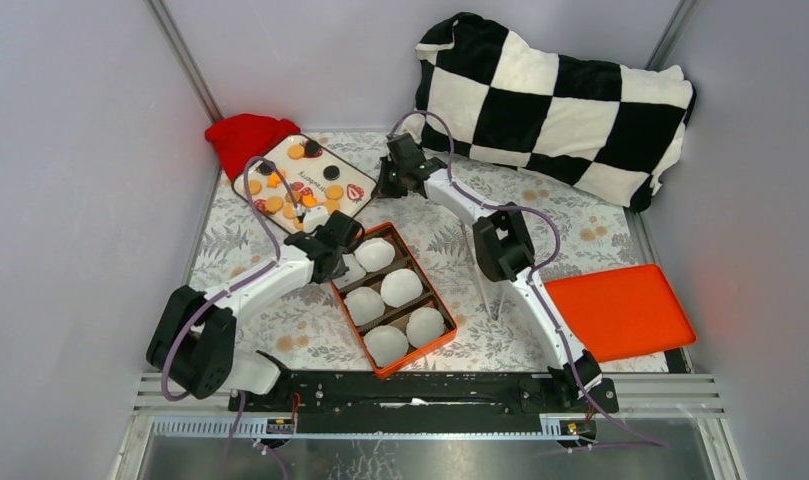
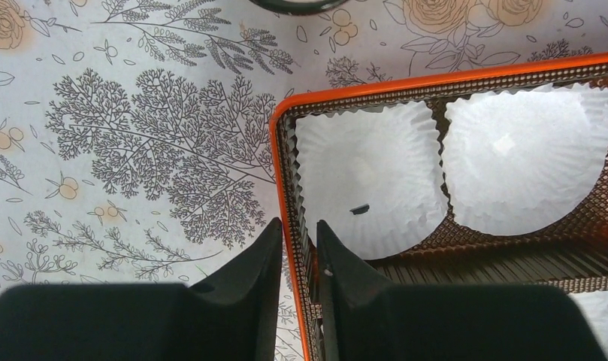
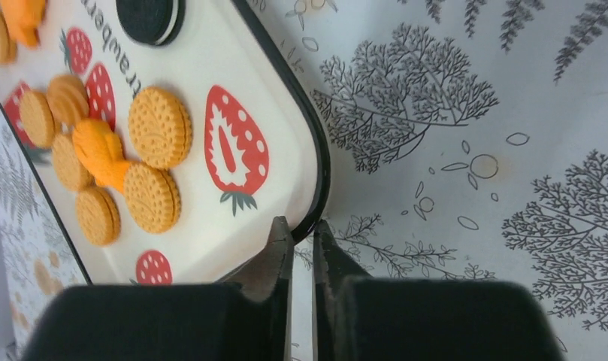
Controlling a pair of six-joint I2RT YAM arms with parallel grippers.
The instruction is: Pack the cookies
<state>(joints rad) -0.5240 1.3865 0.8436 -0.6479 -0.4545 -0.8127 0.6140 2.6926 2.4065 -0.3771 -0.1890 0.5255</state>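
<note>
The cookies lie loose on the strawberry tray, at the upper left of the overhead view. None are in the orange basket yet, which holds only empty paper cups. The right fingers are pinched narrowly on the tray's rim, and the left fingers are pinched narrowly on the basket wall. Lifting or jerking the tray by that one corner would likely tilt it and send cookies sliding onto the counter. The thin mesh could also slip from the left fingers.

Light: bright, even, diffuse in all 3 views.
Shadows: soft; darker inside the basket.
Focus: left gripper and right gripper blurred up close; tray print crisp.
</note>
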